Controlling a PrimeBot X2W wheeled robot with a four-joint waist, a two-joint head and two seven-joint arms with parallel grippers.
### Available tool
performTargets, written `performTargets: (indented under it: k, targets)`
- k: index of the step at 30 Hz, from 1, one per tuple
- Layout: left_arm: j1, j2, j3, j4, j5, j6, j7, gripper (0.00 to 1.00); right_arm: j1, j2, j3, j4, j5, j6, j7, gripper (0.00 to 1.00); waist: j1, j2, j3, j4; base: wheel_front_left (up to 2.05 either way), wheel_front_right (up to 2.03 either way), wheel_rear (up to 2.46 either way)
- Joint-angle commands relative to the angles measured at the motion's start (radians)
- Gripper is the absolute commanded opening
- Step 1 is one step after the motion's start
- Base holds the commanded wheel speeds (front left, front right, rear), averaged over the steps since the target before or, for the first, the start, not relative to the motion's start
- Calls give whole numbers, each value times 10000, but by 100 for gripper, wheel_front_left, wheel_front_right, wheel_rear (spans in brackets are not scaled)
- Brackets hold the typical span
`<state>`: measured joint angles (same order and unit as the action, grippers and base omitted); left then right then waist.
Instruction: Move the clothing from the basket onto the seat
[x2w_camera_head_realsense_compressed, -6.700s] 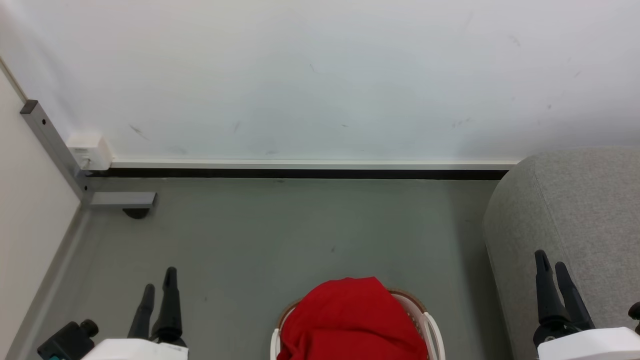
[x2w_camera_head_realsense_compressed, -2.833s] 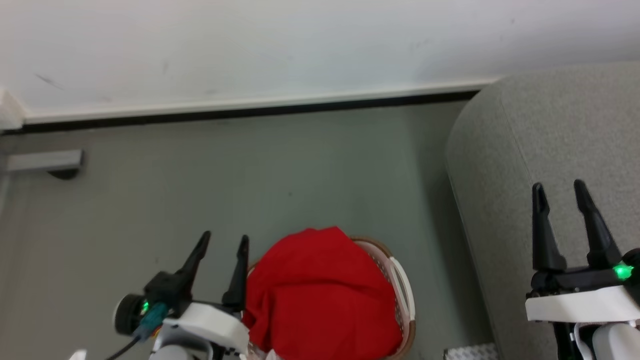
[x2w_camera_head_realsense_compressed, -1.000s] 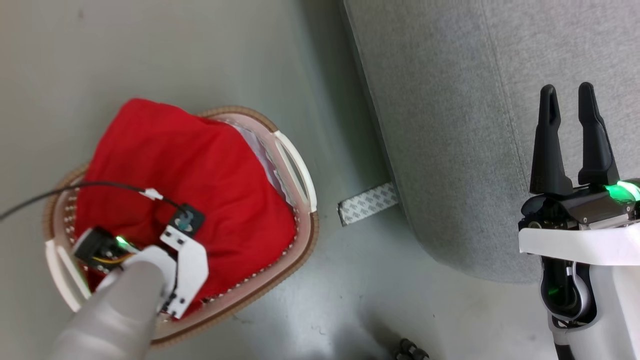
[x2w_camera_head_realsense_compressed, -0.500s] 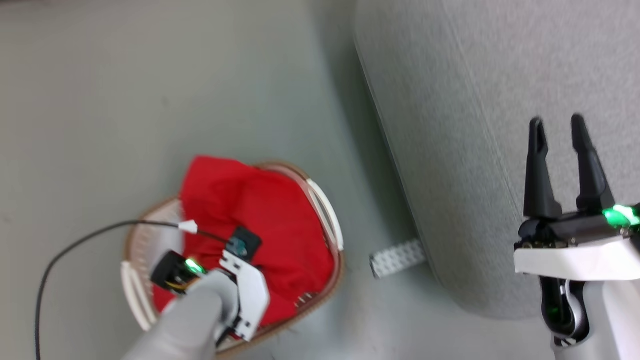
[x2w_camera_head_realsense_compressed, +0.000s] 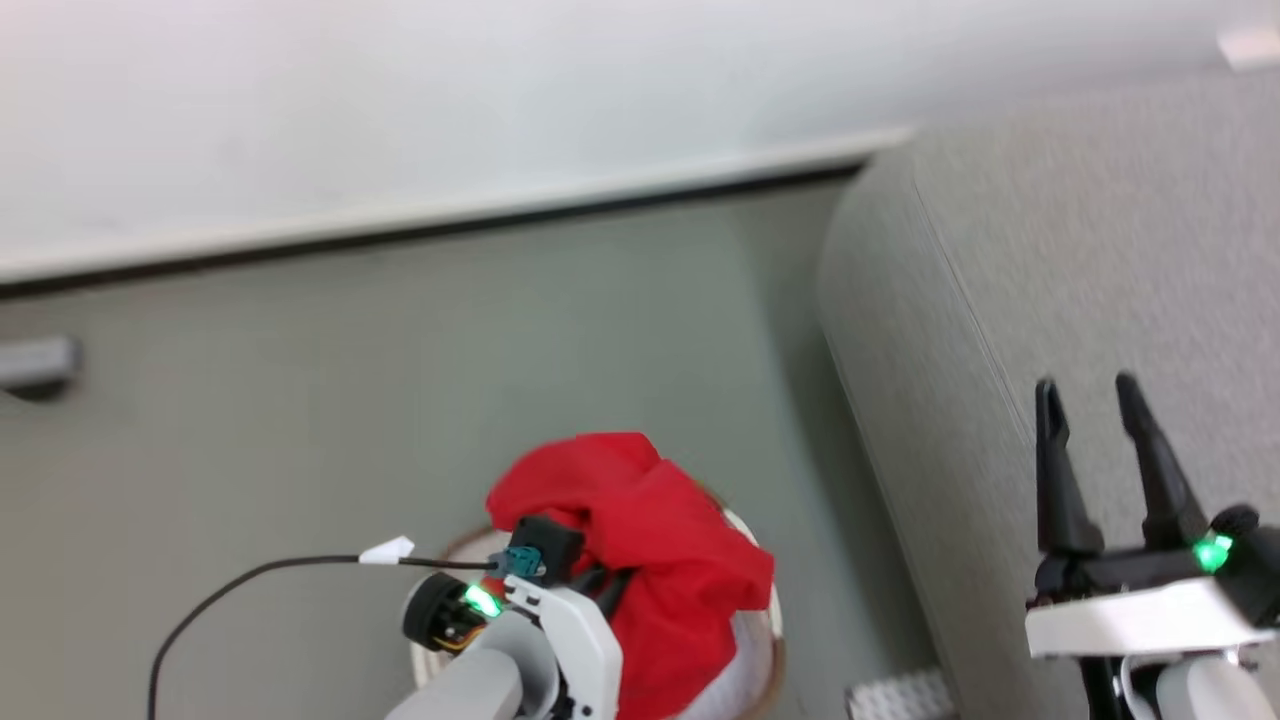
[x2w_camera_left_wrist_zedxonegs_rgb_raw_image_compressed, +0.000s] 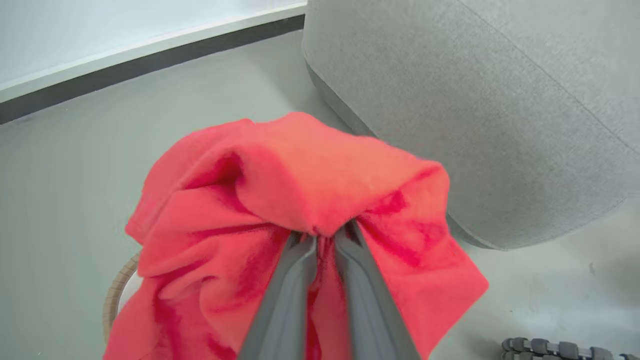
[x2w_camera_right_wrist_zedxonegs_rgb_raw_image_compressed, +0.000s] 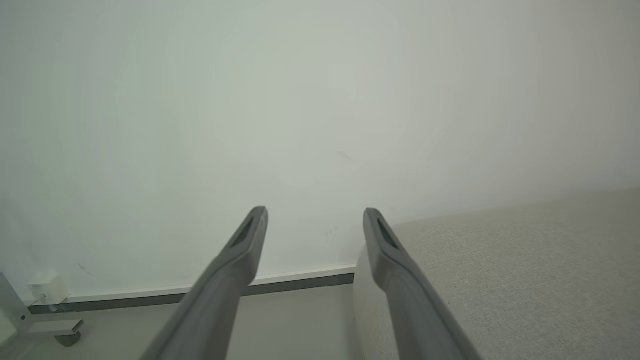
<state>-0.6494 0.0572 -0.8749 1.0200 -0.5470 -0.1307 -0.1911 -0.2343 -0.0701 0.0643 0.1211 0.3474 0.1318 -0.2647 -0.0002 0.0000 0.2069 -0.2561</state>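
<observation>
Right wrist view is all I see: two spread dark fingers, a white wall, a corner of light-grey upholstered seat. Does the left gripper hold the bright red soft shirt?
Observer: Yes, the left gripper is shut on a bunched fold of the bright red soft shirt.
Operator: Is it clear of the basket?
Observer: Cannot tell; the shirt hangs over the rounded cream-white plastic basket, covering most of it.
Operator: Where is the seat from there?
Observer: The light-grey upholstered seat stands to the basket's right in the head view, a strip of floor between them.
</observation>
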Motion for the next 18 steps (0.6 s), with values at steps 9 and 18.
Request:
performTargets:
  k: [9,18]
  targets:
    - [255,114,203,-1698,-1241,8,-506,0,1097,-323,139,260,169,-21,8,100,2,0,-2049,1355,0,0,0]
    - [-107,744,686,-4091,-1639,241,-315,0,1393,-308,362,295,307,-21,8,100,2,0,-2502,1709,0,0,0]
